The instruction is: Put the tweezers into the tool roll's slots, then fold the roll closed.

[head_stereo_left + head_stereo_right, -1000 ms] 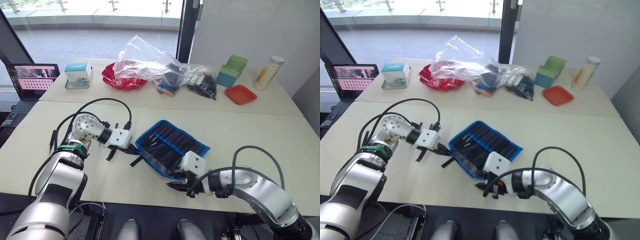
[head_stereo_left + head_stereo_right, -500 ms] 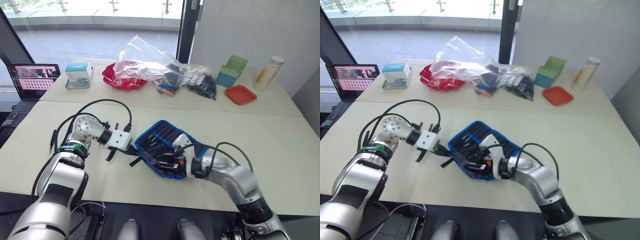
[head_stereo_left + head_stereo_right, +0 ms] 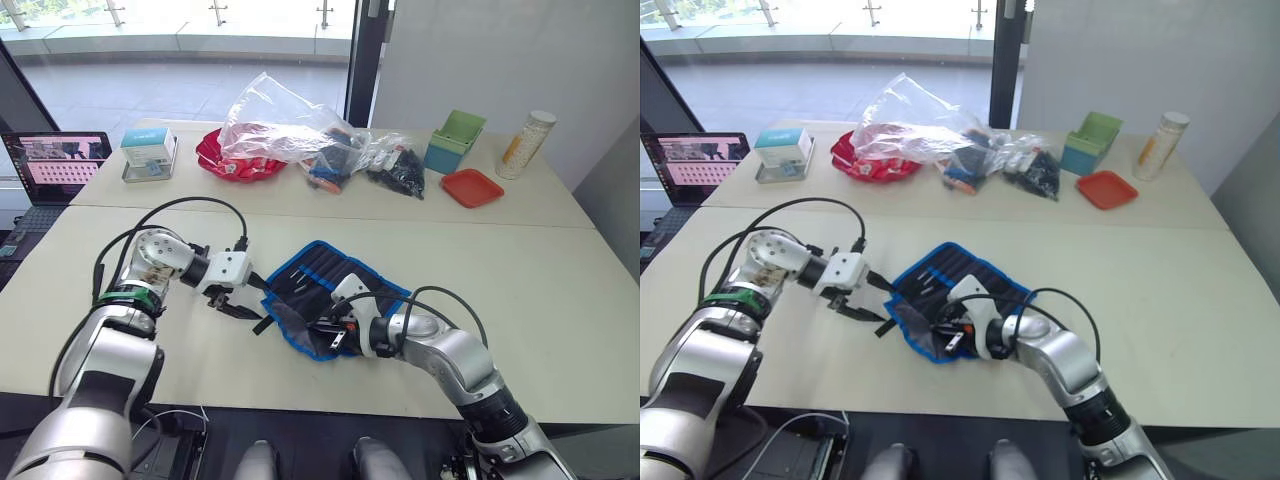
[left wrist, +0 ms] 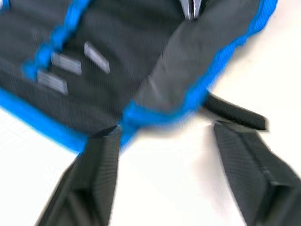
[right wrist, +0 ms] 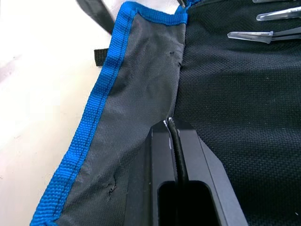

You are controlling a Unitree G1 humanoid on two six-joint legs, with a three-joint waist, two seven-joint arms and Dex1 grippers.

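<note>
I see the desk [image 3: 560, 300] carrying the tool roll [image 3: 335, 290] open at lower centre of the frame, its slots [image 3: 325, 275] holding tweezers [image 5: 249, 35]. My right hand [image 3: 335, 328] rests on the roll's near flap, fingers pressed together on the edge of its grey fabric. My left hand [image 3: 235, 308] sits spread open and empty at the roll's left edge beside the strap [image 4: 235, 110].
</note>
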